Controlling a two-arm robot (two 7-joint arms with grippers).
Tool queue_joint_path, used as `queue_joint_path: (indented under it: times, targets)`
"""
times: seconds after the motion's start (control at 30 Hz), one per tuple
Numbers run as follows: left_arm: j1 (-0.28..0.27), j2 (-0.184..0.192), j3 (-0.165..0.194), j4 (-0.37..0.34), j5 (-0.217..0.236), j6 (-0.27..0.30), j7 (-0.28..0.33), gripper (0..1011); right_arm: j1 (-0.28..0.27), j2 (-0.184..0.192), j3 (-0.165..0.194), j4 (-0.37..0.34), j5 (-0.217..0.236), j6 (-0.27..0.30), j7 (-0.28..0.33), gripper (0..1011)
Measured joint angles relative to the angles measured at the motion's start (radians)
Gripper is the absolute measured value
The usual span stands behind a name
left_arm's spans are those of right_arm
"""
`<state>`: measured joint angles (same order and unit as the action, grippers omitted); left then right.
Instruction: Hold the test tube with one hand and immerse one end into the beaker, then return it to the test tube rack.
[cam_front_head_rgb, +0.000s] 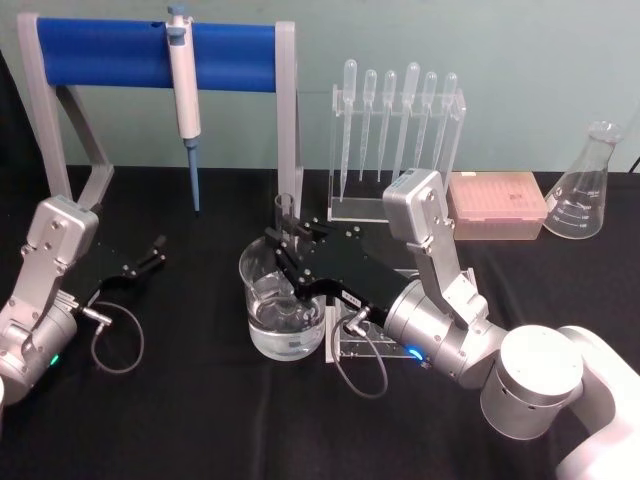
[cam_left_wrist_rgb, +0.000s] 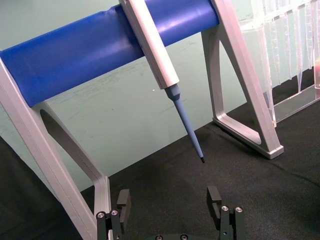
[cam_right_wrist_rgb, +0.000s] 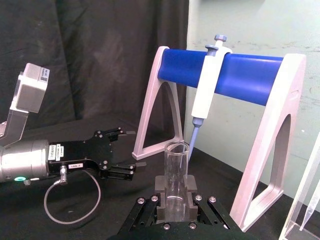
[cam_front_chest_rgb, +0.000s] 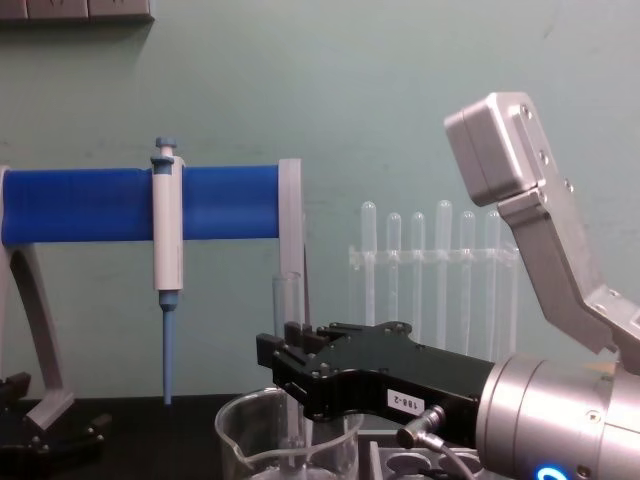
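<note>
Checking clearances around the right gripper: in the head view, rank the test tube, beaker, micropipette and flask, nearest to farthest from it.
1. test tube: held in the right gripper.
2. beaker: just under it.
3. micropipette: back left, on the stand.
4. flask: far right.

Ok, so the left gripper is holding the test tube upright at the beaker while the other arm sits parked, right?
Not quite: the right gripper is the one shut on the test tube, holding it upright at the beaker, as the head view shows. The left gripper sits parked, open, off to the robot's left.
</note>
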<state>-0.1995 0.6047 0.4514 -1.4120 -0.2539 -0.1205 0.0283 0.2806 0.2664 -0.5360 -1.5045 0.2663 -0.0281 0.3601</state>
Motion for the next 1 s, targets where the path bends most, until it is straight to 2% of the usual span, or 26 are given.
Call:
queue_joint_path:
  times: [1.0]
  targets:
    - [0.000,0.000,0.000,0.000,0.000,0.000,0.000,1000,0.000,0.000,0.000,0.000,0.001,0.000,0.000,231]
